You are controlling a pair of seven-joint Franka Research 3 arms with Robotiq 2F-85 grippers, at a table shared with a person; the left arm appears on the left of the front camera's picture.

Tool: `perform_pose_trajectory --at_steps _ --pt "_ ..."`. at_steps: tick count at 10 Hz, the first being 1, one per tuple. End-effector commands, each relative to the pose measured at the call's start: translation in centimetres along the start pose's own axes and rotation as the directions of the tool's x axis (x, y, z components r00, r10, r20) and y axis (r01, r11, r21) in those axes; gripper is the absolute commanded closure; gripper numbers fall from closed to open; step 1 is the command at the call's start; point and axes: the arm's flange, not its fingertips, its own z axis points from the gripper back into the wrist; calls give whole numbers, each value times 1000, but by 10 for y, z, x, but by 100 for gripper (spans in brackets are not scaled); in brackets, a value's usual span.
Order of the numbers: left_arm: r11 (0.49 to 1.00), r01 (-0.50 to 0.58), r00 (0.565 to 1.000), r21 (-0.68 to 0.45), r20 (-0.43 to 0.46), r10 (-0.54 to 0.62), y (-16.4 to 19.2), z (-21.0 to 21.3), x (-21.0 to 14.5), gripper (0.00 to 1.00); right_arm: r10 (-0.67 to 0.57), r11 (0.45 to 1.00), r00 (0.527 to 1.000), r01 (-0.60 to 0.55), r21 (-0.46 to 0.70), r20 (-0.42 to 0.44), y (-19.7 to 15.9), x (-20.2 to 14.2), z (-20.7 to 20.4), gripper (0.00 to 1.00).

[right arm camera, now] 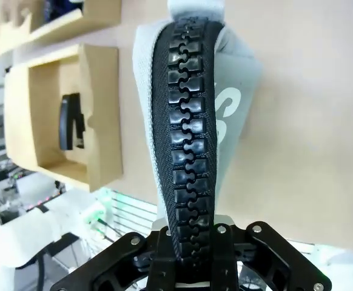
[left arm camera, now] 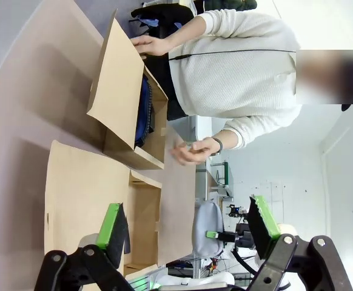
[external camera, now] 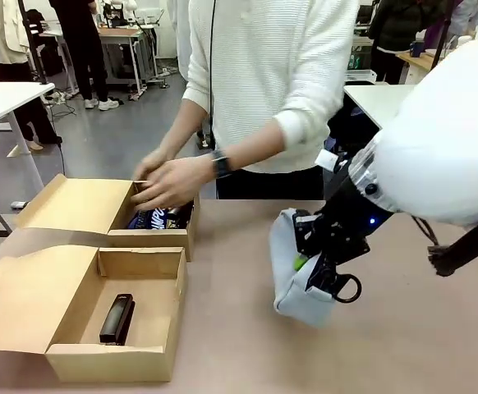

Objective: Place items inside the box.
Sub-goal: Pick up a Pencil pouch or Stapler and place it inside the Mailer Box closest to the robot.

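The right gripper [right arm camera: 185,257] is clamped on the zipper edge of the grey pouch [external camera: 292,283], which hangs over the table well apart from the box [external camera: 112,361], where a stapler [external camera: 117,318] already lies. The left gripper [left arm camera: 187,218] is spread wide and empty. The step in hand looks like carrying; next the pouch needs moving across above the open box and lowering in.

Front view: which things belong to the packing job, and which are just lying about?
Job: grey pouch, clamped in the right gripper; black stapler; the nearer, longer box holding it.
Lying about: farther, squarer box; dark blue packets inside it.
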Motion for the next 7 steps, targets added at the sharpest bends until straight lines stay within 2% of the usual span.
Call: perform_pose_trajectory --at_steps 1,2,3,4,5,6,7 --pt "1000 16 1000 -25 8 -15 0 -1 -2 0 13 999 1000 -14 -29 -26 -3 5 -27 100" --pt "1000 16 1000 -25 8 -15 0 -1 -2 0 13 999 1000 -14 -29 -26 -3 5 -27 100" --pt "1000 16 1000 -25 8 -15 0 -1 -2 0 -1 1000 1000 1 -17 -28 -1 0 -14 93" --pt "1000 16 1000 -25 8 -15 0 -1 -2 0 -1 999 999 3 -49 36 16 -2 -8 93" --pt "1000 16 1000 -25 8 -15 0 -1 -2 0 51 997 996 -46 -66 72 43 3 -4 93" --pt "1000 16 1000 -25 8 -15 0 -1 -2 0 85 992 994 -77 -105 73 65 9 -1 93" --pt "1000 16 1000 -25 8 -15 0 -1 -2 0 126 989 990 -121 -84 68 78 15 1 93"
